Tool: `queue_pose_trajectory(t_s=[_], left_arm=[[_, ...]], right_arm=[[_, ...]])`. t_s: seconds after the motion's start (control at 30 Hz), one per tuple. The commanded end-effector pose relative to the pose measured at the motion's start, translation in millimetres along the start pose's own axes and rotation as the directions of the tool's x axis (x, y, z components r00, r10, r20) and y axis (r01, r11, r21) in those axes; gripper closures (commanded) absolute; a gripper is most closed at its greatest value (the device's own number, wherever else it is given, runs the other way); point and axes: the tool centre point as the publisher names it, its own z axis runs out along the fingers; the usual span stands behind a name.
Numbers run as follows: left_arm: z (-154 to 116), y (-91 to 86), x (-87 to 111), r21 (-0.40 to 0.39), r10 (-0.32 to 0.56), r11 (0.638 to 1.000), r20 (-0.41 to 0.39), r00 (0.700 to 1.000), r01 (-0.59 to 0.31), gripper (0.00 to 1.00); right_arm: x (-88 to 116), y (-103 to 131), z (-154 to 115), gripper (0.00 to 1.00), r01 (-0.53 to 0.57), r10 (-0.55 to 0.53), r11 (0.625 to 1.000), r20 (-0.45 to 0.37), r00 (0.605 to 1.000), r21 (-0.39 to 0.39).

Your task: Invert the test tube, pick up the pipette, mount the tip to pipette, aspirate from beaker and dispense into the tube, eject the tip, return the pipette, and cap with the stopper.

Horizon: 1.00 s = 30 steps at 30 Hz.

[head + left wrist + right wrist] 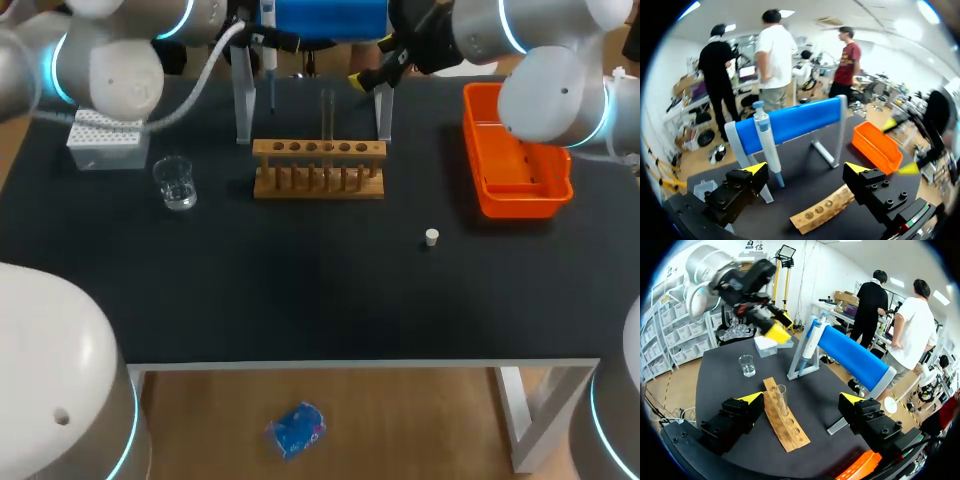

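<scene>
From above, the test tube (327,118) stands upright in the wooden rack (318,170) on the counter (300,290), the stopper (431,237) lying well apart. Left wrist: left end effector (806,169) spread wide, pipette (767,150) hanging ahead. Right wrist: right end effector (801,398) wide too, empty, test tube ahead.

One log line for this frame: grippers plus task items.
left gripper: open, pipette ahead on stand | right gripper: open, rack ahead | test tube: upright in rack | stopper: loose on table

Orange bin (520,190), wooden rack (318,170), white stopper (431,237), blue stand (790,122)
</scene>
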Motion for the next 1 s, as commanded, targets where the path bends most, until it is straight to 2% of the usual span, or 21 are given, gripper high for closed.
queue_pose_trajectory(t_s=[0.03,0.17,0.43,0.57,0.7,0.8,0.93,1.0], left_arm=[[-27,15.1,8.2,0.087,0.065,0.995,-0.150,0.986,-0.053,0.00],[-38,16.0,19.6,0.116,0.149,0.985,-0.194,0.970,-0.129,0.00],[-58,19.8,47.4,0.137,0.344,0.939,-0.315,0.885,-0.316,0.00],[-65,24.8,58.2,0.126,0.396,0.918,-0.346,0.850,-0.376,0.00],[-71,33.1,69.1,0.108,0.430,0.900,-0.375,0.822,-0.422,0.00],[-74,41.3,76.1,0.085,0.433,0.896,-0.385,0.815,-0.435,0.00],[-80,54.4,85.2,0.055,0.427,0.896,-0.382,0.820,-0.441,0.00],[-80,54.4,85.2,0.055,0.427,0.896,-0.382,0.820,-0.441,0.00]], right_arm=[[0,1,-1,0.00,0.000,0.000,1.000,0.000,1.000,0.005],[0,1,-1,0.00,0.000,0.000,1.000,0.000,1.000,0.005],[0,1,-1,0.00,0.000,0.000,1.000,0.000,1.000,0.005],[8,-1,-19,0.00,0.014,-0.017,0.999,-0.077,0.997,-0.038],[17,-16,-42,0.00,0.018,-0.026,0.998,-0.128,0.991,-0.067],[23,-30,-60,0.00,0.024,-0.037,0.996,-0.154,0.987,-0.082],[31,-50,-88,0.00,0.096,-0.124,0.986,-0.215,0.969,-0.136],[31,-50,-88,0.00,0.096,-0.124,0.986,-0.215,0.969,-0.136]])
